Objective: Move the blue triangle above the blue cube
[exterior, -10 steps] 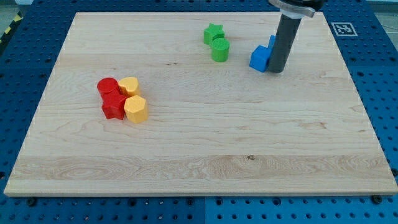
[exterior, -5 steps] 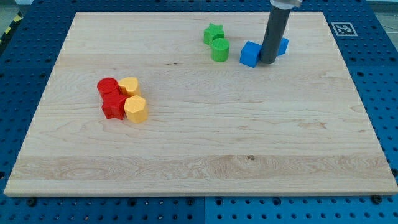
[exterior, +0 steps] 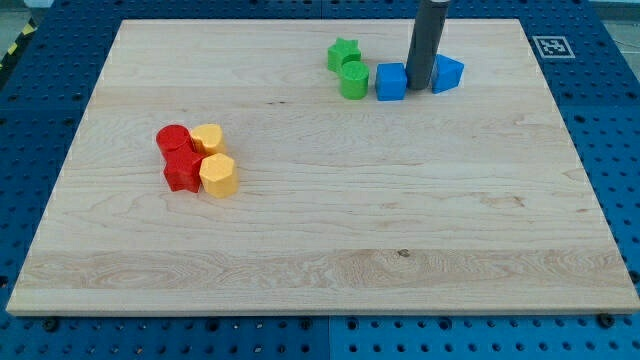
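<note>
Blue pegboard framed the pale wooden worktop [exterior: 320, 240], and no claw showed anywhere, only the dark rod with my tip [exterior: 420, 88] set down between the blue cube [exterior: 391, 81] on the view's left and the blue triangle [exterior: 447, 74] on the view's right, near the view's top. A green star [exterior: 343, 53] and green cylinder [exterior: 353, 80] sat just left of the cube. Two red blocks [exterior: 178, 155] and two yellow blocks [exterior: 213, 160] huddled together well apart at the view's left.

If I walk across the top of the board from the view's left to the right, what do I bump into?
Green star → green cylinder → blue cube → my tip → blue triangle.
</note>
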{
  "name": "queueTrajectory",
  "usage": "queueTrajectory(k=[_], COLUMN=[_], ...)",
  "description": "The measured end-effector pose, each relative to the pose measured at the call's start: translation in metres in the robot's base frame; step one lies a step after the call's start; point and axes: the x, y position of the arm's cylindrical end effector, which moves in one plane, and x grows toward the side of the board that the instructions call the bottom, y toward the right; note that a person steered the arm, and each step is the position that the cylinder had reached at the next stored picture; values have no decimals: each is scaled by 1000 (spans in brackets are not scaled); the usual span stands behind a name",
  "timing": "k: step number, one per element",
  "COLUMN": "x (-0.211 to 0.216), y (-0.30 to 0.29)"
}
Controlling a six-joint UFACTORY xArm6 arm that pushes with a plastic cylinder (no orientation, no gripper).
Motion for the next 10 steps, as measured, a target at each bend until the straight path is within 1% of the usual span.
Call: queueTrajectory(k=[3,5,6,7,8,9,10], x=[0,40,41,16,-8,-12,-12], y=[-9,34,74,107,101,90,96])
